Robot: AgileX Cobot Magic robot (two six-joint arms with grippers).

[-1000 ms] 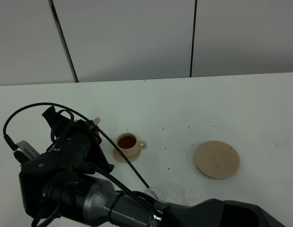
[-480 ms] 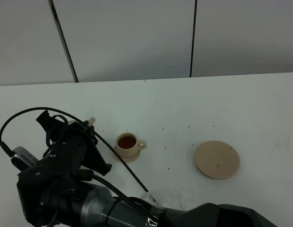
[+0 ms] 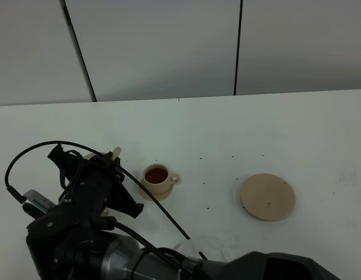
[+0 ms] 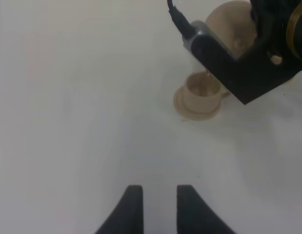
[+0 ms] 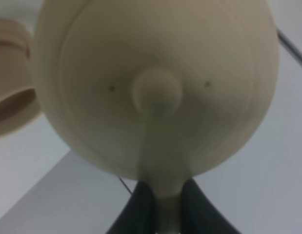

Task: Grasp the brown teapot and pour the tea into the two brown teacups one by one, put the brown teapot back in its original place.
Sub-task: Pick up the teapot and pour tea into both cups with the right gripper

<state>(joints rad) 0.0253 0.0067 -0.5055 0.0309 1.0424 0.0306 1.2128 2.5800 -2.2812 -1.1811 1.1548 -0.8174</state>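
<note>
Pouring into the second teacup point(image 4: 203, 90) at the worktop's left, the right claw point(image 5: 163, 200) is pinching the teapot point(image 5: 155, 87) handle; the first cup point(image 3: 156, 177) is already full, the plate point(image 3: 267, 196) awaiting the pot.

Beige teapot point(image 5: 155, 87), beige cups point(image 3: 157, 177) point(image 4: 203, 88), tan plate point(image 3: 267, 196), white table point(image 3: 227, 128)

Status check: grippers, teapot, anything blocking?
Right gripper shut on teapot handle, pouring into second cup. Left gripper open, empty. Nothing blocking.
</note>
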